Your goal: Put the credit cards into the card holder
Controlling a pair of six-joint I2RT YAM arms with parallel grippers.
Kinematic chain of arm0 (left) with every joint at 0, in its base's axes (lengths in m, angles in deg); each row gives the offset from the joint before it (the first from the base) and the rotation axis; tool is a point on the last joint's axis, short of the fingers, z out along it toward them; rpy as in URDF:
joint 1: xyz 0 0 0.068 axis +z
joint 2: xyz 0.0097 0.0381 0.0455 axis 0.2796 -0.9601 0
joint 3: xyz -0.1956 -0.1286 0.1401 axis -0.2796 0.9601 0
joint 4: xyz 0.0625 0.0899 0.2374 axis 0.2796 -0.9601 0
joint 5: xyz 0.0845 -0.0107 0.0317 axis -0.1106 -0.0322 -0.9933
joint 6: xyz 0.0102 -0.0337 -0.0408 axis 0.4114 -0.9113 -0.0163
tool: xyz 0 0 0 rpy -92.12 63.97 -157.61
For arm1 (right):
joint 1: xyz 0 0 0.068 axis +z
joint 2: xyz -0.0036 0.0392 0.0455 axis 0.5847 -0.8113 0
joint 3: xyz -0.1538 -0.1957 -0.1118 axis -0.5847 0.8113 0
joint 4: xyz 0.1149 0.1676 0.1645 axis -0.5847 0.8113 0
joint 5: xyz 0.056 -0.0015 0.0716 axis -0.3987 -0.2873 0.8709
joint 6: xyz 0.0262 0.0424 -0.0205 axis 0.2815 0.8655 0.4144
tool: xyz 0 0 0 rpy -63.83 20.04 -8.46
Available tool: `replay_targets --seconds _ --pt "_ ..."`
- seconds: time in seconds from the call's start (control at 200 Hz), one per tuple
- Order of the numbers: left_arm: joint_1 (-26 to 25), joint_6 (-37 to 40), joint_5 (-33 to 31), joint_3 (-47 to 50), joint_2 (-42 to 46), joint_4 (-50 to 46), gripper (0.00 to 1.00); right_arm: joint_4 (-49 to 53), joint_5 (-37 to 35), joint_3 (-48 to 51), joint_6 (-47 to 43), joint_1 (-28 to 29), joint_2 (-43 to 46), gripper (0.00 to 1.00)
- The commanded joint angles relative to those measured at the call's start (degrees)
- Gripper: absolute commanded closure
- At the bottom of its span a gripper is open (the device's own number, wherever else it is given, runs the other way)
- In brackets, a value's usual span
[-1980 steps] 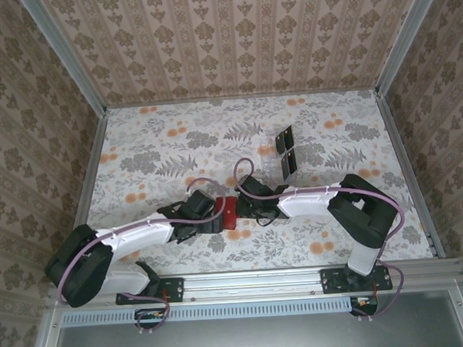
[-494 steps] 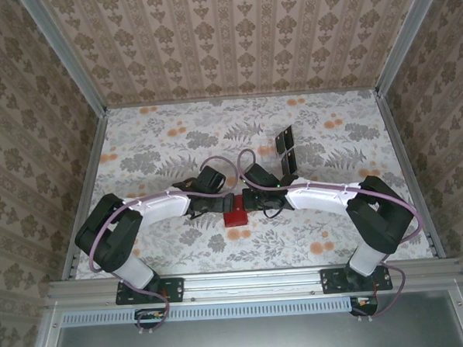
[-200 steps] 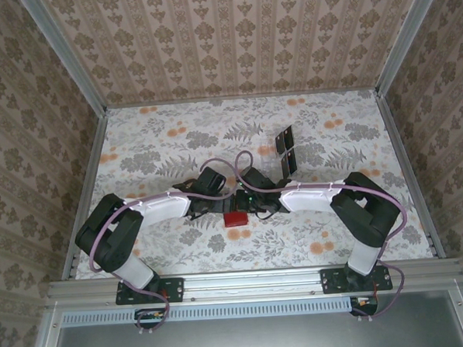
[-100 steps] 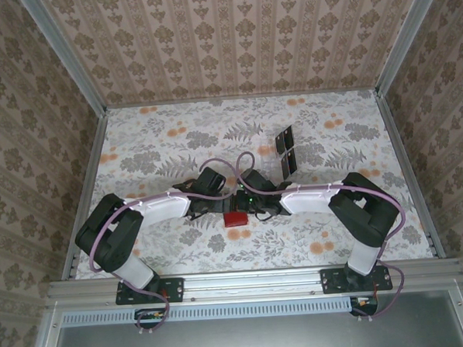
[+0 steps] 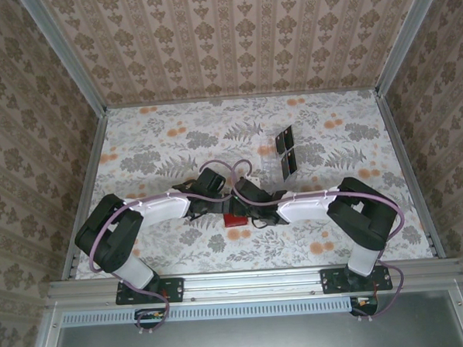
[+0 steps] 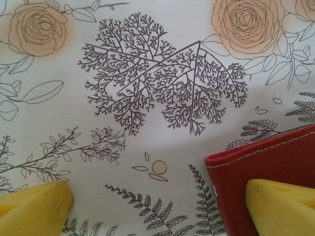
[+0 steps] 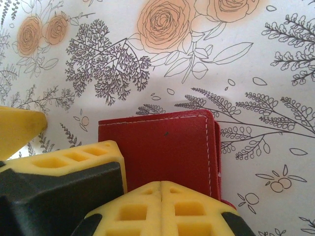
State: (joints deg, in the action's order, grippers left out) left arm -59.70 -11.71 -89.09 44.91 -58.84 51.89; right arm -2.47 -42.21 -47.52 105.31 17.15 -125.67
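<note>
Floral counter [image 6: 147, 59]: left gripper [image 6: 157, 204] wide open, one finger [image 6: 280, 206] steadying card holder [image 6: 246, 167] at 4 o'clock; right gripper [image 7: 161, 206] closed, apparently pressing it.

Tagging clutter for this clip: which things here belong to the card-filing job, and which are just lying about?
Part of the job:
red card holder, lying on the table
dark credit cards, farther back

Just lying about:
clear plastic rack beside those cards
floral table cover
</note>
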Motion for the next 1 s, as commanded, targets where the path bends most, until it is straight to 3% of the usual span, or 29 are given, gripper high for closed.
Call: replay_targets --seconds 0.0,0.4,0.65,0.995 --pt "-0.4 -1.34 1.52 1.65 -1.95 -1.41 0.0 7.76 6.92 4.02 0.32 3.69 -6.1 1.0" --pt "2.53 0.34 3.56 -1.28 0.29 -3.58 0.0 8.43 8.47 -1.7 -7.97 1.34 0.28 1.0" --pt "5.36 1.6 5.87 -3.04 2.89 -5.47 0.0 7.78 9.37 -2.57 -9.72 0.13 2.2 1.0" --pt "5.58 1.38 6.79 -0.36 4.57 -4.92 0.0 8.73 9.06 -3.42 -11.03 0.0 4.17 1.0"
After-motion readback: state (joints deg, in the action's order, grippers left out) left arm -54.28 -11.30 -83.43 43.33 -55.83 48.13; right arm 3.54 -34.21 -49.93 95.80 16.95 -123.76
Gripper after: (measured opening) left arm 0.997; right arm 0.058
